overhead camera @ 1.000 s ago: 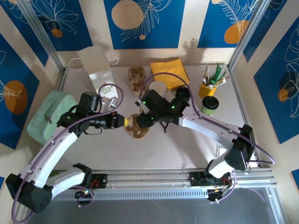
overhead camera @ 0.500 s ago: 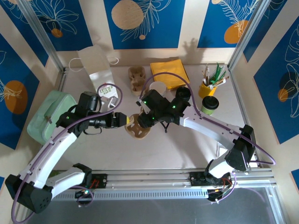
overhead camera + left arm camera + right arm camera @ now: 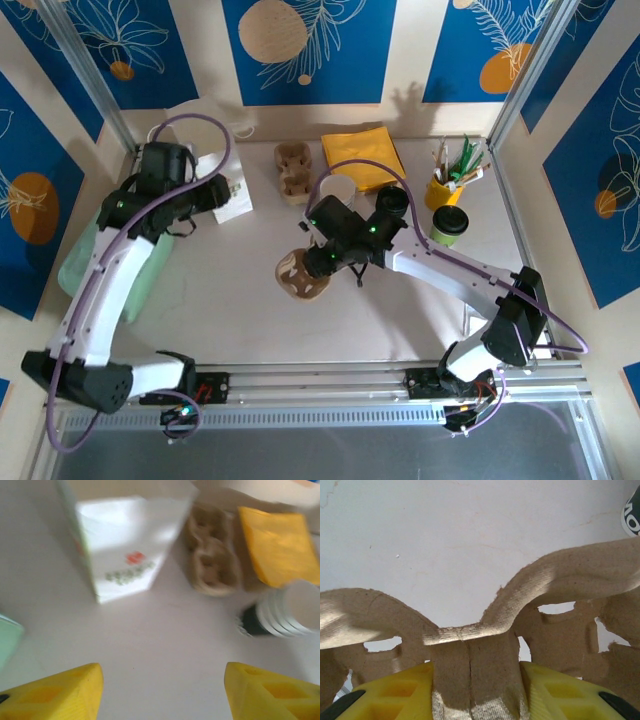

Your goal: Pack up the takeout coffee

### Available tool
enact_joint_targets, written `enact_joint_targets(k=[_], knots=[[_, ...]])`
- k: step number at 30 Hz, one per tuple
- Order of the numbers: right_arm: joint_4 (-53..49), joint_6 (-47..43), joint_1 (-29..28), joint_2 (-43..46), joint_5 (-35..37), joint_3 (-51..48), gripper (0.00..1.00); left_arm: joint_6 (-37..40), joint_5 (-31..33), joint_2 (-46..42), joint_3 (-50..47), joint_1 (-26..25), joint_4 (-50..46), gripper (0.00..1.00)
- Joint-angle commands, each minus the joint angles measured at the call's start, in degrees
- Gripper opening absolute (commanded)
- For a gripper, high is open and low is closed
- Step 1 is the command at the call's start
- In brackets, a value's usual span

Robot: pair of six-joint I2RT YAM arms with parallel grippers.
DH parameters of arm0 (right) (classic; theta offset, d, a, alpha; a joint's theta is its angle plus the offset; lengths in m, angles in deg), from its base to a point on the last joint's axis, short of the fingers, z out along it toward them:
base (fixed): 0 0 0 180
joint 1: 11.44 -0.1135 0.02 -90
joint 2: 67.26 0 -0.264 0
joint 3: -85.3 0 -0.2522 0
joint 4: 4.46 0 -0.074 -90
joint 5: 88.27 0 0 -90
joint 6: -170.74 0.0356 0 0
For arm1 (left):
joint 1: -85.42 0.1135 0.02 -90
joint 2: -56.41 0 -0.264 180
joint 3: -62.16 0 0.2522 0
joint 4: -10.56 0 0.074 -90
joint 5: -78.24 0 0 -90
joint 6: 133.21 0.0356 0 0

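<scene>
Right gripper [image 3: 477, 680] clamped on carrier's [image 3: 560, 580] centre rib, left gripper [image 3: 162, 687] spread open near bag [image 3: 125, 540], coffee [image 3: 449, 226] upright, well apart.

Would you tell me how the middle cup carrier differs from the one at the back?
The middle carrier is clamped in the right pincer; the back carrier lies free. The middle one is at the table's centre, the back one beside the yellow napkins. Both are brown moulded pulp.

I see a pale worktop [image 3: 250, 320] boxed in by cream walls [image 3: 405, 50] carrying blue leaf-print panels [image 3: 340, 55], all under even light.
</scene>
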Motion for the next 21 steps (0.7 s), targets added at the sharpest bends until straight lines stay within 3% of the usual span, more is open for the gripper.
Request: enact_joint_targets(k=[1, 7, 10, 16, 21], knots=[[-1.3, 1.3, 0.4, 3.2, 0.4, -1.2, 0.42, 3.0, 9.4, 5.0, 4.1, 3.0, 0.8, 0.65], [-1.6, 1.6, 1.1, 4.7, 0.1, -2.2, 0.42, 2.4, 7.8, 14.9, 11.8, 7.4, 2.5, 0.66], [-1.5, 1.2, 1.5, 5.1, -0.2, -2.9, 0.42, 1.0, 10.3, 20.5, 17.0, 8.4, 1.3, 0.61], [-2.5, 1.8, 2.5, 4.7, -0.2, -2.8, 0.42, -1.4, 7.3, 30.2, 27.0, 10.4, -2.2, 0.50], [-3.2, 1.8, 2.8, 5.4, -0.4, -2.7, 0.42, -2.1, 12.1, 37.2, 35.4, 11.1, -6.7, 0.46]])
